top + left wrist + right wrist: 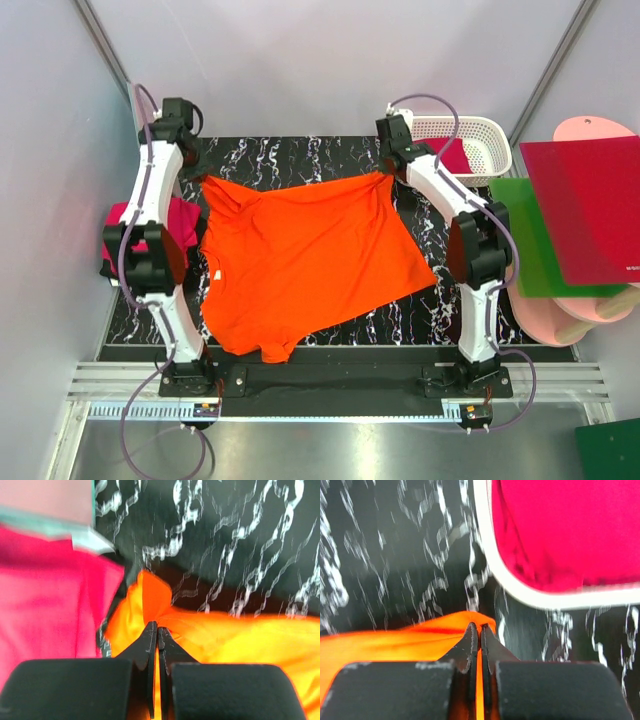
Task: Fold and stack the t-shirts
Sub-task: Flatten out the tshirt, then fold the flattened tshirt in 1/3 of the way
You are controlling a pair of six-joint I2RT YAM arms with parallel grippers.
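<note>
1. the table (300, 160), black with white veining, carries the work. the orange shirt (300, 260) lies spread over its middle, a little askew, its near end reaching the near edge.
2. the shirt's far edge runs between the two arms, held at both corners. the rest seems to rest on the table, with wrinkles toward the left side.
3. a pink shirt (45, 605) lies folded at the table's left edge beside the left arm, and a second pink shirt (570, 530) sits in the white basket (480, 128) at far right. the second looks unfolded.
4. the left gripper (158, 630) is pinched tight on the far left corner, with a tuft of orange cloth poking past its tips.
5. the right gripper (480, 630) is pinched tight on the far right corner, with only a thin bite of cloth showing beyond its tips.
6. the step in hand looks like pulling the shirt flat or starting the first fold. it goes best if both arms travel at the same height and pace, so the far edge stays straight.
7. the pull should be gentle, since the right corner's thin bite could slip. the far edge should also stay clear of the basket and the folded pink shirt.
</note>
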